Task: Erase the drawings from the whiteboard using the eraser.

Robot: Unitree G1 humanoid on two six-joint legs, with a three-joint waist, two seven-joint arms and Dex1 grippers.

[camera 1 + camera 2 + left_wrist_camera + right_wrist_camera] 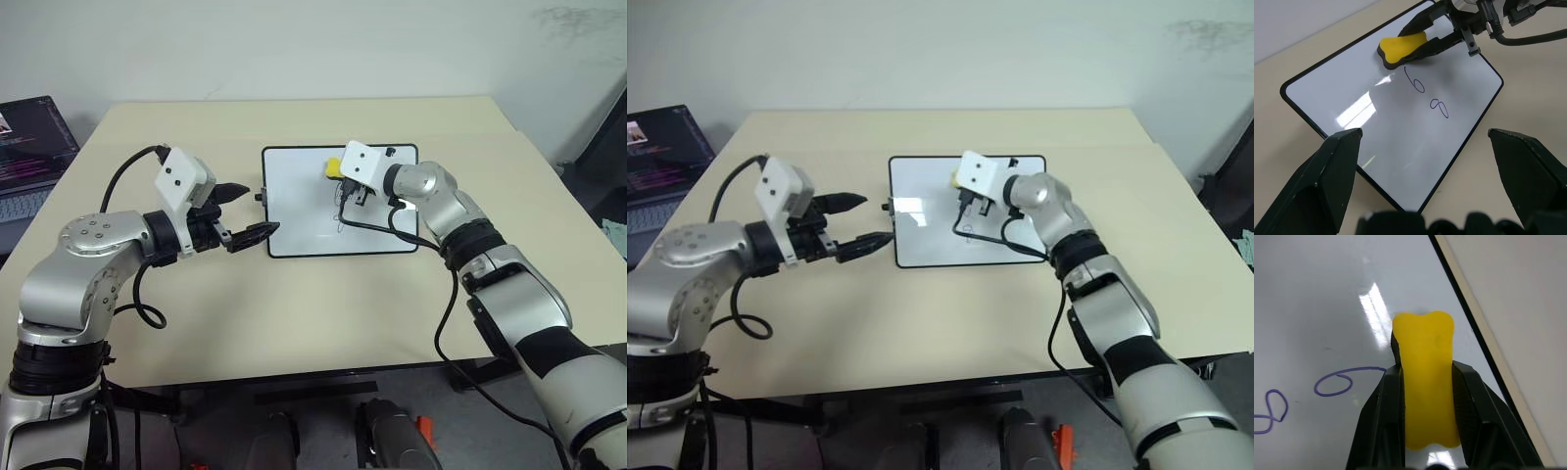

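on the whiteboard [1352, 93], right gripper [1427, 396] clamped the eraser [1426, 377], hiding its pad; left gripper [240, 211] gaped beside the frame.

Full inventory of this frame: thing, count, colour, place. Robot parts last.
table: 1, beige, under everything
whiteboard: 1, white with black frame, mid-table
digits: 2 legible, a 6 and an 8, dark ink, on the whiteboard
eraser: 1, yellow, on the whiteboard just past the 6
laptop: 1, dark, screen on, off the table's left edge
left end effector: open, at the whiteboard's left edge
right end effector: shut on the eraser
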